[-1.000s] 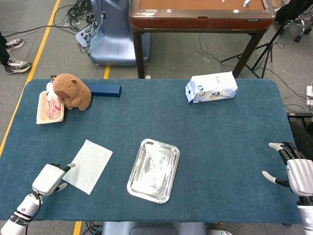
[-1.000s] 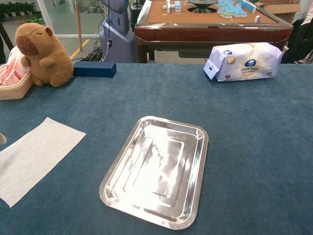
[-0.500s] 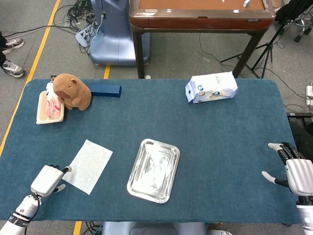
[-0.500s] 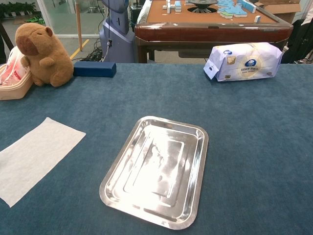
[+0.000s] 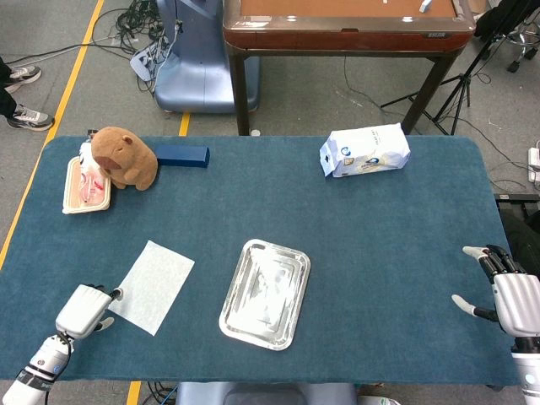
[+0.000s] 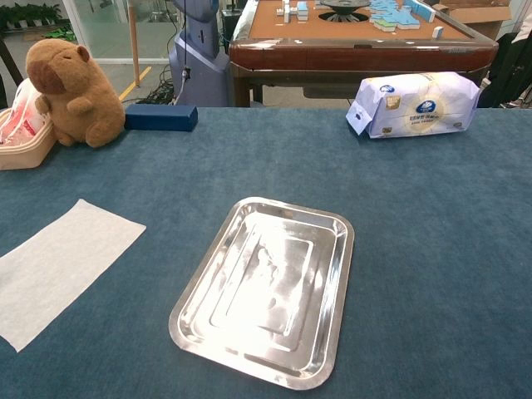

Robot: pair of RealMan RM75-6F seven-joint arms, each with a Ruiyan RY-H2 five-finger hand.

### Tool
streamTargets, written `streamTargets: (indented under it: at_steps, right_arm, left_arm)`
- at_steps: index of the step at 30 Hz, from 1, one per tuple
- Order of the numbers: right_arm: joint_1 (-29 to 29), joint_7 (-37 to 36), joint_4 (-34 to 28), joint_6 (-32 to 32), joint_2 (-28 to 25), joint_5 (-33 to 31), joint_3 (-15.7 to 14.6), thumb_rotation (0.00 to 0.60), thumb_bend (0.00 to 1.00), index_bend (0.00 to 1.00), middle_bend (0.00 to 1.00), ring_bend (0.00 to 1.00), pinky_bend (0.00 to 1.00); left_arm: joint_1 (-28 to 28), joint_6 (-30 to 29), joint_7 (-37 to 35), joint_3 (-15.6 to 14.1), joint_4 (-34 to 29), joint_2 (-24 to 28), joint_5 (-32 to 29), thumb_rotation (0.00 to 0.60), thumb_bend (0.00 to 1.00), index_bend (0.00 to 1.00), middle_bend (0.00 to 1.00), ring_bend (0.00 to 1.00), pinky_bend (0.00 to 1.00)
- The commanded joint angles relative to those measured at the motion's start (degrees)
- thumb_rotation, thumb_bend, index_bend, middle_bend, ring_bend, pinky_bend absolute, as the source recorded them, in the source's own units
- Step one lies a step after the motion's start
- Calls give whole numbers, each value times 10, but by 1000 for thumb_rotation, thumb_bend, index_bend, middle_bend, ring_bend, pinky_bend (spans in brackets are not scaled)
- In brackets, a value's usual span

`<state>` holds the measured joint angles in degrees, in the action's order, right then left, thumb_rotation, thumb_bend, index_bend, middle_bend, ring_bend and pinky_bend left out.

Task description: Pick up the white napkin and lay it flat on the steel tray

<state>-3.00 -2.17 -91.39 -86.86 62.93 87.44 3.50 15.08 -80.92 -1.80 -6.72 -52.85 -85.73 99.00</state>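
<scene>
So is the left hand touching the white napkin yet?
Cannot tell: in the head view the left hand sits at the white napkin edge; no gap or contact shows plainly.

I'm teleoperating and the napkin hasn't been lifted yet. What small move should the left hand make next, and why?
Probably ease the left hand a little toward the white napkin and pinch its near left edge. The napkin lies flat on the table, left of the empty steel tray, and the hand sits right beside that edge, holding nothing. The right hand is far off.
</scene>
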Motion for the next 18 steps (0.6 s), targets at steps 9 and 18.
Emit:
streamTargets:
  at_steps: [9, 18]
  right_arm:
    - [0, -1, 0, 0, -1, 0, 0, 600, 0, 247, 289, 172, 363]
    - [0, -1, 0, 1, -1, 0, 0, 600, 0, 247, 289, 172, 363]
  left_arm:
    - [2, 5, 2, -2, 3, -4, -2, 600, 158, 500, 891, 642, 730]
    - [1, 10, 1, -2, 8, -6, -8, 600, 160, 501, 891, 642, 730]
